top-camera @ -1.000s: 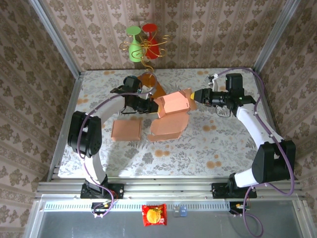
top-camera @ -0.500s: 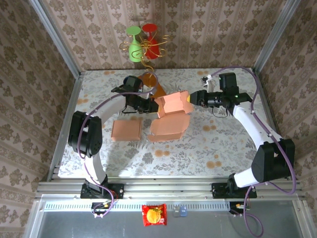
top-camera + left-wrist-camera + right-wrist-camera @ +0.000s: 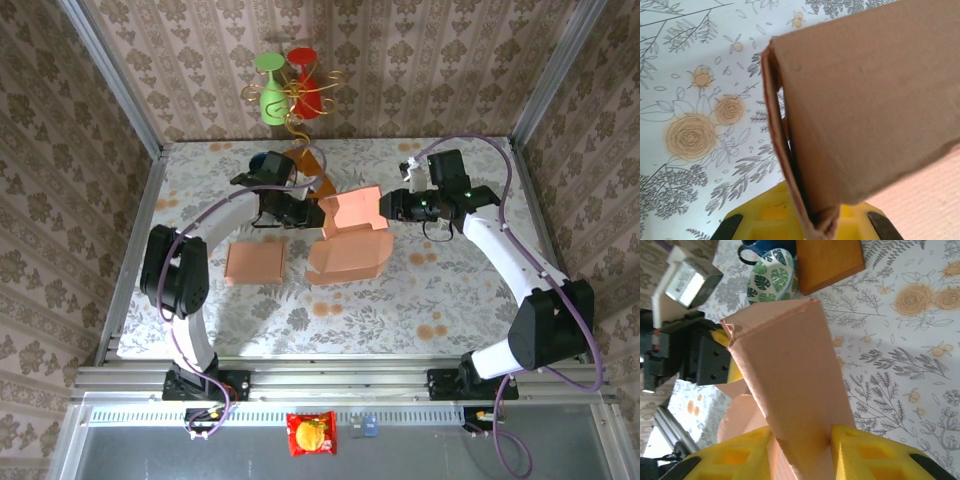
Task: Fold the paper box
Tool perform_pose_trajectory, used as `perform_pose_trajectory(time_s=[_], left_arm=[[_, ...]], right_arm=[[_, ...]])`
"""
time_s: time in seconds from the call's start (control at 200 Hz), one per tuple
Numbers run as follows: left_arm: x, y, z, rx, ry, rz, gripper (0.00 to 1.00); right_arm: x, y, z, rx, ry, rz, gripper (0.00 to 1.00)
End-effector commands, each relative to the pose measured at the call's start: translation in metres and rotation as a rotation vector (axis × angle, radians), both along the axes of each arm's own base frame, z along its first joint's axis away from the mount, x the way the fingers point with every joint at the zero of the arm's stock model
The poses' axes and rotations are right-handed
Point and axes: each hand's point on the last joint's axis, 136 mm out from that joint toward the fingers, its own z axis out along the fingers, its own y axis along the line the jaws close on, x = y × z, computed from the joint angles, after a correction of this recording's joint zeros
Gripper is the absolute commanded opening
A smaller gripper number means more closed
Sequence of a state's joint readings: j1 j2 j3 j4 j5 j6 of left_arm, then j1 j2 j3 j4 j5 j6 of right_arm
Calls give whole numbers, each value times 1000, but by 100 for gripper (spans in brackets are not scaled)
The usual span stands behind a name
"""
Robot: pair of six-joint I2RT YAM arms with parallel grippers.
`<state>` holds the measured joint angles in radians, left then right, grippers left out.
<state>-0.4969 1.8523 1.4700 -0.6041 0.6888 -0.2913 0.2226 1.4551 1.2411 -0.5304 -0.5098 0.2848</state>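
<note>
One paper box [image 3: 350,255]; one flat pink square [image 3: 255,264]; one leaf-patterned bowl [image 3: 772,282]; one blue mug [image 3: 758,245]; one snack packet [image 3: 311,435].

The left arm [image 3: 215,212] is raised from its near-left base and bent across toward the centre; the left gripper [image 3: 303,212] is pointed right and clamped tight on an edge of the paper box [image 3: 352,212], the card being pressed between its yellow fingers [image 3: 770,212]; the right arm [image 3: 510,255] is arched from the near-right base and turned left; the right gripper [image 3: 388,205] is closed partway, a folded wall standing unpinched between both pads [image 3: 865,450].
</note>
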Motion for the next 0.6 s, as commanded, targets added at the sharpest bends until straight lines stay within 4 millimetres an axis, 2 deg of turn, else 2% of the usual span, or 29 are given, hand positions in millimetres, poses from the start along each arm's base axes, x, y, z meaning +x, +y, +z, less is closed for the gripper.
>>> perform_pose_trajectory(time_s=[0.0,0.155,0.34,0.595], left_arm=[[-6,-5,16,2,-12,-13,0],[-10,-9,14,17,-13,-21,0],[-17,-17,17,28,-12,-40,0],[-15,-20,9,70,-9,-8,0]], right_arm=[[5,-10,-1,-107,-23,-29,34],[10,-17,-14,-208,-2,-73,31],[14,-22,-24,-335,9,-112,33],[17,-30,-40,-483,25,-183,33]])
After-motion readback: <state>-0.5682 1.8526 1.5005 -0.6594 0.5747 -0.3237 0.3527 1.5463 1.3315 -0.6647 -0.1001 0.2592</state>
